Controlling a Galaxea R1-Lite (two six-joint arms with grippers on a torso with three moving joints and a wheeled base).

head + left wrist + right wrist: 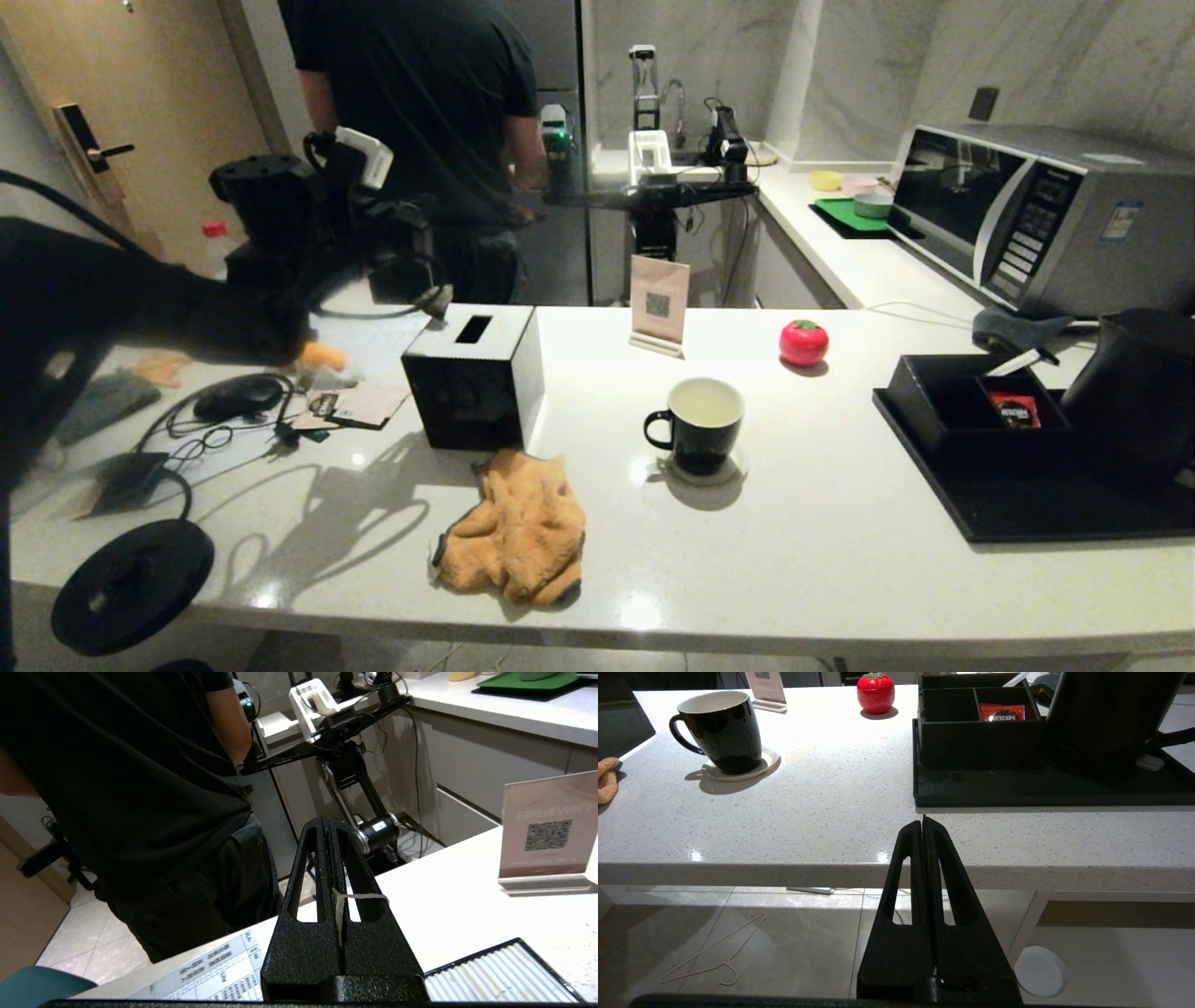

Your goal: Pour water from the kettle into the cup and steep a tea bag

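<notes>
Left gripper: closed on nothing, a thin pale rubber band wrapped around one finger. No tea bag hung from the fingers; holding one by the string would let the bag dangle free for dipping.

Cup [700, 425]: black mug, white inside, upright on a small round coaster [707, 469] mid-counter, handle toward the robot's left. Contents looked pale; could not tell whether water was in it. It stood well apart from the left gripper, which was out over the far left of the countertop [822, 560], near the papers [359, 406] and beyond the black tissue box [476, 378].

Kettle [1139, 392]: on the black tray [1027, 518] at the right, beside a compartment box [978, 728] with a red sachet [1002, 712]. Off its round base disc [131, 583], which sat at the near left edge with its cord.

Right gripper [924, 823]: clenched on nothing, parked above counter height just off the near edge, in front of the tray.

Other: orange cloth [513, 537] in front of the tissue box, red tomato-shaped object [803, 343], QR sign [659, 303], microwave [1036, 215], a person in black [420, 103] behind the counter.

Judgement: no bag in hand to be carried across to the cup.
</notes>
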